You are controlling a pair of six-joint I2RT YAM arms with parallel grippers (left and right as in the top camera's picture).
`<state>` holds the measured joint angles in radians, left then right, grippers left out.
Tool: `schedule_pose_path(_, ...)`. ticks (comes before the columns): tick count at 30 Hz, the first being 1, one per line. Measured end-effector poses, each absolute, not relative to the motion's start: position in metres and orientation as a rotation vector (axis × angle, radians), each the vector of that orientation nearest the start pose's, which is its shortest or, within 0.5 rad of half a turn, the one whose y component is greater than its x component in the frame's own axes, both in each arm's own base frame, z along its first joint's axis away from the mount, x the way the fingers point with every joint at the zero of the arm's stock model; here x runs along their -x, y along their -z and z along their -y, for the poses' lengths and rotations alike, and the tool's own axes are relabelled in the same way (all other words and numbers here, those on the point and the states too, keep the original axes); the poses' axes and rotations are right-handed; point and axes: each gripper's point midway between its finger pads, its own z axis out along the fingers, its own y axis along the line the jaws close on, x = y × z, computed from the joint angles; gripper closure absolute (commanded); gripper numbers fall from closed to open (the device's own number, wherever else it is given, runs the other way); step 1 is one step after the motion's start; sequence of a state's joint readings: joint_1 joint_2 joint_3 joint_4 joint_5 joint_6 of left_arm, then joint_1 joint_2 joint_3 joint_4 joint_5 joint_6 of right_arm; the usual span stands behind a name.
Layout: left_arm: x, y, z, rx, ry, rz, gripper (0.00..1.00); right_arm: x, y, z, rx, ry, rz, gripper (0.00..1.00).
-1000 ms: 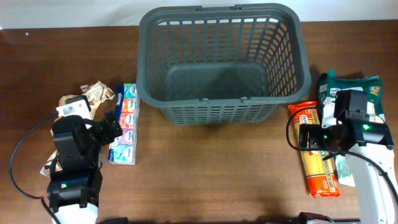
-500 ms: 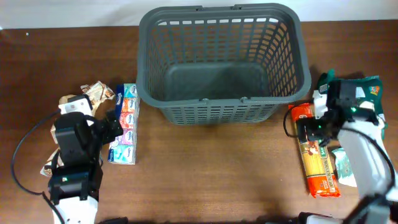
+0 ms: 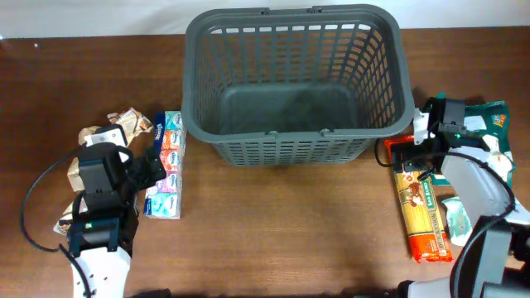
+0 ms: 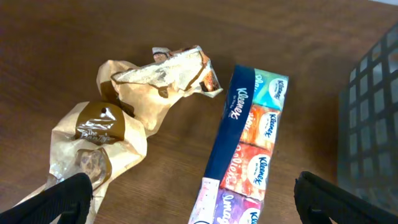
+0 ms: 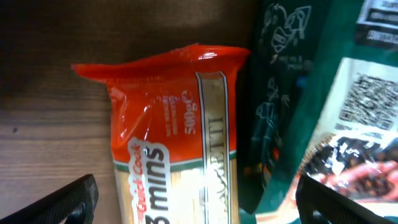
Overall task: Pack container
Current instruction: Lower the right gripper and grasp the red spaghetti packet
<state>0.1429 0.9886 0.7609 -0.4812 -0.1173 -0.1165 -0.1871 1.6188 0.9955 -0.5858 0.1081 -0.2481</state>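
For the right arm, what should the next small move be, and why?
Probably lower the right pincer onto the spaghetti packet: it hangs open above the packet's top end, holding nothing, and the basket holds nothing yet.

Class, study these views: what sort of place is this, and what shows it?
Probably a robotics test bench staged for grocery packing: a wooden table holds an empty shopping basket, a spaghetti packet and a tissue pack, flanked by the left arm and right arm.
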Motion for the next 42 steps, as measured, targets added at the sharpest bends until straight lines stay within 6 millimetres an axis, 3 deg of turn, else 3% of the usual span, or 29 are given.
schedule_pose_path(6, -0.307, -0.176, -0.065, 0.356, -0.148, -2.257, 0.01, -0.344, -0.044, 0.084, 0.06, 0.253, -2.823, 0.01)
schedule_pose_path(12, -0.307, -0.176, -0.064, 0.356, -0.148, -2.257, 0.01, -0.322, -0.029, 0.079, 0.099, 0.176, -2.931, 0.01)
schedule_pose_path(24, -0.307, -0.176, -0.064, 0.356, -0.148, -2.258, 0.01, -0.283, -0.022, 0.064, 0.099, 0.005, -3.081, 0.01)
schedule_pose_path(32, -0.307, -0.176, -0.064, 0.356, -0.148, -2.258, 0.01, -0.272, -0.013, 0.06, 0.112, -0.014, -3.109, 0.01)
schedule_pose_path(42, -0.306, -0.176, -0.067, 0.363, -0.165, -2.256, 0.01, -0.271, -0.011, 0.064, 0.176, 0.018, -3.104, 0.01)
